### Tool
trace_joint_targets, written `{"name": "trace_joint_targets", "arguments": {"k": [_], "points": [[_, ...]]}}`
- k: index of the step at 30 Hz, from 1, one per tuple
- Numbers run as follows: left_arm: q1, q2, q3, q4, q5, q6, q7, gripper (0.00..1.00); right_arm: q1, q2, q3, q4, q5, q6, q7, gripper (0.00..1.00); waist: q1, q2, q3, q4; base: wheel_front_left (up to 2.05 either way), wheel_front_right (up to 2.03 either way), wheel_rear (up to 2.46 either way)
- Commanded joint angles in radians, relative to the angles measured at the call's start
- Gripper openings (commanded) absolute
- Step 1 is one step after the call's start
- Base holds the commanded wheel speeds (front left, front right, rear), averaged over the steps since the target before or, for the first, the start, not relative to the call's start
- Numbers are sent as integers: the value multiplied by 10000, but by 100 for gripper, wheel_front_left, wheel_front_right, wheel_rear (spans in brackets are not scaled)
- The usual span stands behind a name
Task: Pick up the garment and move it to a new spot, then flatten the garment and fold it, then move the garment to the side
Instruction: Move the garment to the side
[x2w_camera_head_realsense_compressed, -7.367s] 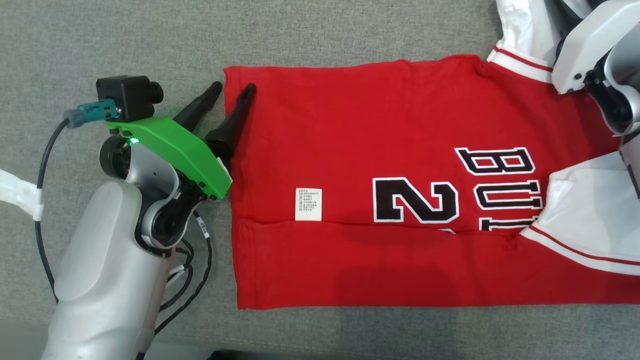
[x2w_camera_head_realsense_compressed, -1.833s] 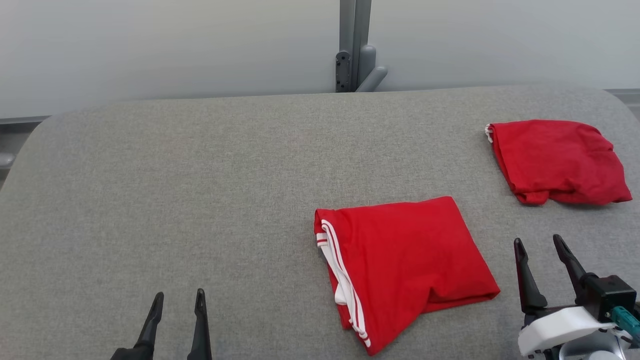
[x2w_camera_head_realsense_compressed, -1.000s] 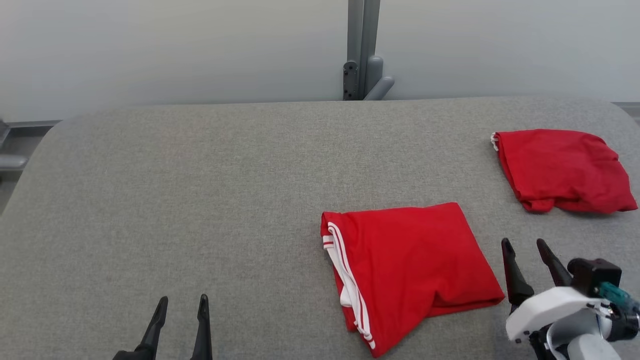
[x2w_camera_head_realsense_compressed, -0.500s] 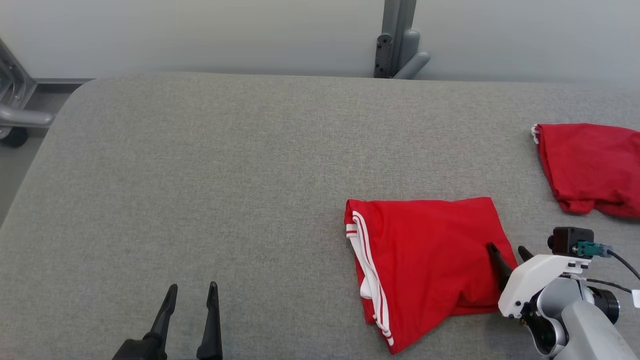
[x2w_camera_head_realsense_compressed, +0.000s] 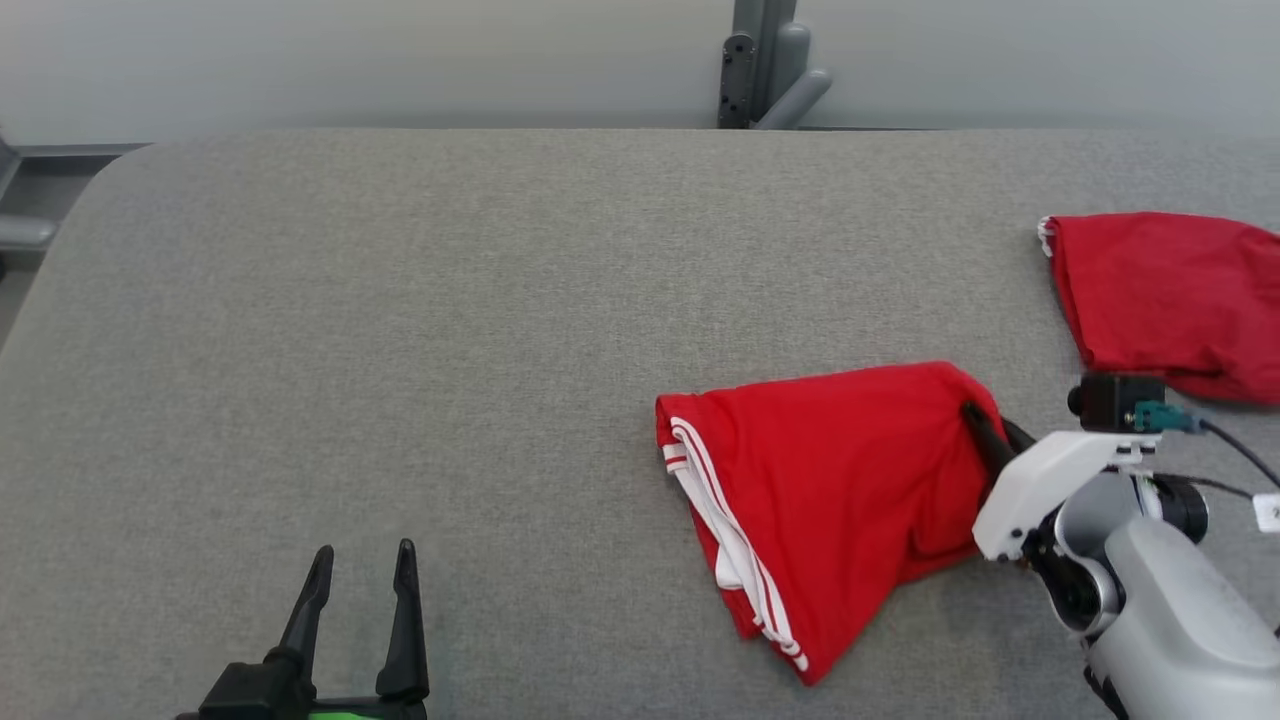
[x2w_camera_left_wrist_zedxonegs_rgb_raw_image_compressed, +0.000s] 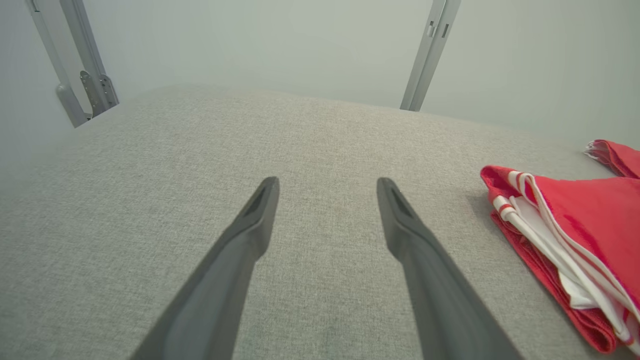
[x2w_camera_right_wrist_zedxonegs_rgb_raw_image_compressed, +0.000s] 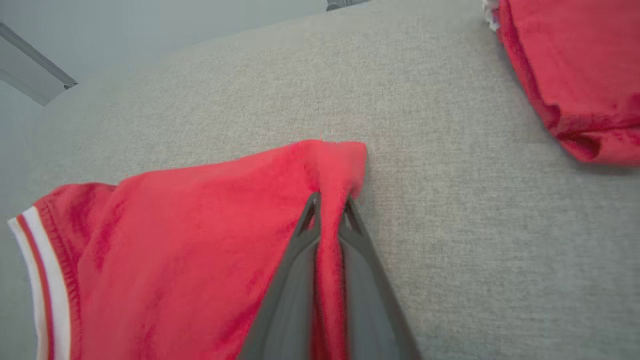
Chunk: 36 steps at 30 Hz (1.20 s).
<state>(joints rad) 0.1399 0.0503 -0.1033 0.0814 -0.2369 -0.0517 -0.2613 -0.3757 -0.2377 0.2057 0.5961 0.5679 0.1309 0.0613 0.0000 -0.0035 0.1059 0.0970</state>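
Note:
The folded red garment (x2w_camera_head_realsense_compressed: 830, 490) with white striped trim lies right of centre on the grey padded table (x2w_camera_head_realsense_compressed: 400, 320). Its right far corner is lifted, pinched between the fingers of my right gripper (x2w_camera_head_realsense_compressed: 985, 425). In the right wrist view that gripper (x2w_camera_right_wrist_zedxonegs_rgb_raw_image_compressed: 329, 205) is shut on a ridge of the red garment (x2w_camera_right_wrist_zedxonegs_rgb_raw_image_compressed: 200, 235). My left gripper (x2w_camera_head_realsense_compressed: 362, 560) stands open at the lower left, well away from the cloth. The left wrist view has the open left gripper (x2w_camera_left_wrist_zedxonegs_rgb_raw_image_compressed: 327, 187) over bare table, with the garment's trimmed edge (x2w_camera_left_wrist_zedxonegs_rgb_raw_image_compressed: 560, 240) at the right.
A second folded red garment (x2w_camera_head_realsense_compressed: 1170, 300) lies at the table's right edge, also seen in the right wrist view as a red bundle (x2w_camera_right_wrist_zedxonegs_rgb_raw_image_compressed: 575, 75). A grey metal post (x2w_camera_head_realsense_compressed: 760, 60) stands behind the table's far edge. Bare grey surface spreads left and centre.
My right gripper moved in from the garment's right side and shut on its right edge, lifting that corner. The head camera shifted. The left gripper moved up.

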Motion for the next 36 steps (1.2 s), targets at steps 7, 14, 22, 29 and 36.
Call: {"name": "trace_joint_targets", "arguments": {"k": [7, 14, 22, 29, 36], "points": [[-498, 11, 26, -147, 51, -38, -39, 100, -1602, -714, 859, -354, 251, -7, -162, 0, 0, 35, 557, -1725, 0, 0, 0], [-1070, 14, 68, -99, 324, -245, -39, 100, -2852, -1269, 1464, -510, 134, -5, -581, 0, 0, 35, 1325, -2379, 0, 0, 0], [-1575, 14, 26, 15, 188, -426, -39, 100, -4161, -1709, 1576, -193, 3, -7, -1159, 0, 0, 35, 1924, -2211, 0, 0, 0], [-1507, 14, 222, -18, 136, -457, -39, 100, -4769, -2109, 912, 139, 405, -7, -1298, 0, 0, 35, 2166, -1959, 0, 0, 0], [-1507, 13, 130, -19, 392, -572, -39, 100, -4952, -2465, -282, 825, 358, -7, -1766, 0, 0, 35, 2248, -1887, 0, 0, 0]]}}
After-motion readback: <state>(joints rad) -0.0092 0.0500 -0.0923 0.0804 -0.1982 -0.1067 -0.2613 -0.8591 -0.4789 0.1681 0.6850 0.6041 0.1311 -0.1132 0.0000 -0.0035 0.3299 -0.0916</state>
